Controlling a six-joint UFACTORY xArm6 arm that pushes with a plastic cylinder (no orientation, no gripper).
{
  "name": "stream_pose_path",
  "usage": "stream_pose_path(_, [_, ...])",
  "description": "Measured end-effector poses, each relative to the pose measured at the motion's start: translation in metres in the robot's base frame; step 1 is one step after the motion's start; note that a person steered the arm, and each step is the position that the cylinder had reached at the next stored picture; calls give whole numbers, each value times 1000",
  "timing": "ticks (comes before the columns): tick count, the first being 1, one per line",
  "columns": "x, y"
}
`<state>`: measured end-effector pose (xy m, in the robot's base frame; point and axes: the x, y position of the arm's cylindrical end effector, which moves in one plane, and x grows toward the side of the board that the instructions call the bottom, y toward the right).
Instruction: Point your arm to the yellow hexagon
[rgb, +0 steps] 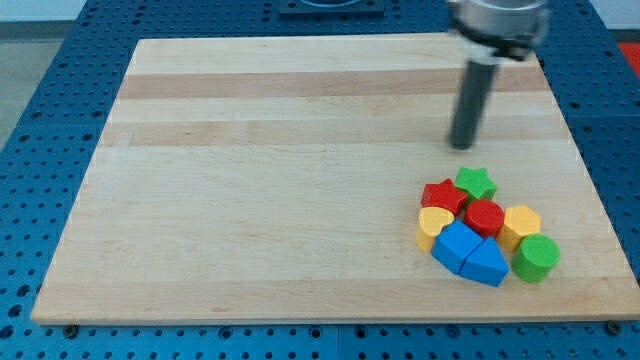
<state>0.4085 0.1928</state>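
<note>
Camera view: my tip (461, 146), a bare rod with no jaws to open or close, sits above the cluster near the board's (250, 150) bottom-right corner; yellow hexagon (521, 224) lies down-right of it, past the green star (476, 182), beside the red cylinder (485, 216).

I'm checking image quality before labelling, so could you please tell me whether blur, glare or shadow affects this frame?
Camera view: the dark rod and my tip look slightly soft, as does the arm's grey end at the view's top; the wooden board is evenly lit, without harsh glare; the yellow hexagon block and its neighbours cast only faint shadows.
</note>
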Motion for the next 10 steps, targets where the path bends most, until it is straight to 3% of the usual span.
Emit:
stream_pose_path(1, [0,46])
stream_pose_path(2, [4,47])
stream_pose_path(3, [47,75])
stream_pose_path(6, [117,102])
stream_pose_path(10, [130,87])
